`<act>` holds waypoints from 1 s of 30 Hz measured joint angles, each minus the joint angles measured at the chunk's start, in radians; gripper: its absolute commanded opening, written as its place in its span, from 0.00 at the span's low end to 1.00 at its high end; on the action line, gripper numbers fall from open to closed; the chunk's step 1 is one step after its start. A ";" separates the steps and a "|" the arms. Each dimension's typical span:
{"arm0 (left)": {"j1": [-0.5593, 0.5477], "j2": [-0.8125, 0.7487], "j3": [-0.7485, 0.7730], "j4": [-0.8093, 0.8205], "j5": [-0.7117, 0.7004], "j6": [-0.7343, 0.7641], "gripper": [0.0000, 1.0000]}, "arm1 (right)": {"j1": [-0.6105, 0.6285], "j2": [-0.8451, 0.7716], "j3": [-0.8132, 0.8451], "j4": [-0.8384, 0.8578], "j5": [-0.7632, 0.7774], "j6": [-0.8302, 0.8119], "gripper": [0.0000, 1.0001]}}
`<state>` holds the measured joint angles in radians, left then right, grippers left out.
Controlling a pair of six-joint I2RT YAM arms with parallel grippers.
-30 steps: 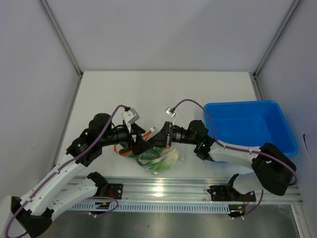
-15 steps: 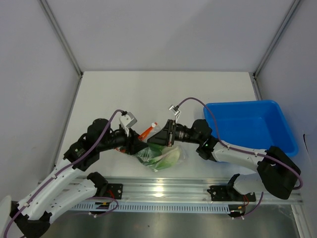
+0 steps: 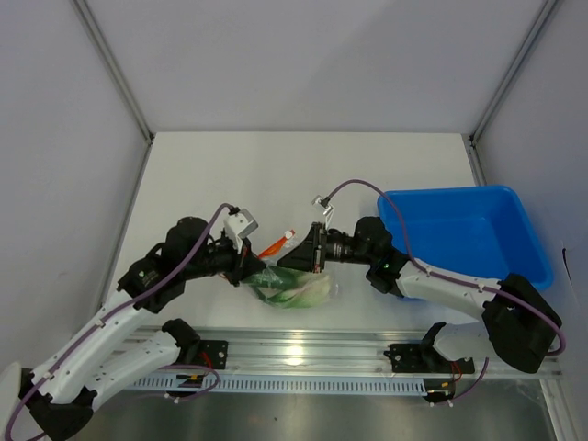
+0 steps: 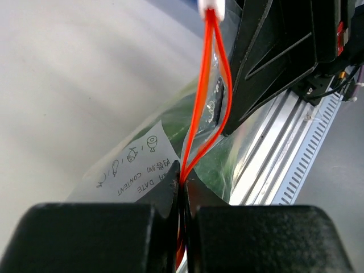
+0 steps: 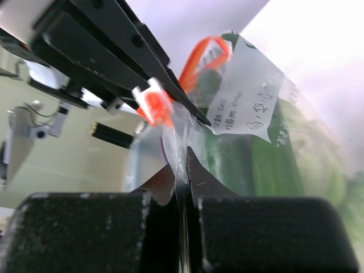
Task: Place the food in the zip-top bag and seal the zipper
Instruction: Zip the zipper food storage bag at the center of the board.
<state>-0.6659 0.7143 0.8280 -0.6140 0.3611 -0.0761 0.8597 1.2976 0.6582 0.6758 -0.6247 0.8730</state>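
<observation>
Our left gripper (image 4: 182, 181) is clamped on the zipper (image 4: 206, 85) of the zip-top bag (image 3: 318, 292), and our right gripper (image 5: 181, 170) pinches the bag's mouth edge. We see the bag between them near the table's (image 3: 303, 175) front edge, food (image 3: 292, 292) inside

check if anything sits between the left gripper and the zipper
Nothing visible does. The left gripper is shut directly on the zipper at the mouth of the zip-top bag; the right gripper pinches the bag's edge.
</observation>
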 measured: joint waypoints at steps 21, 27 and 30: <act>0.000 0.090 0.150 -0.107 0.063 0.190 0.01 | -0.047 -0.069 0.338 -0.844 -0.053 -0.668 0.52; 0.000 0.050 0.116 -0.099 0.095 0.176 0.01 | -0.101 -0.139 0.122 -0.681 -0.076 -0.652 0.83; 0.000 0.030 0.095 -0.084 0.120 0.154 0.01 | -0.104 -0.125 0.074 -0.605 -0.080 -0.616 0.99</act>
<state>-0.6655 0.7444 0.9230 -0.6979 0.4812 0.0776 0.7555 1.1728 0.7322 0.0704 -0.7048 0.2569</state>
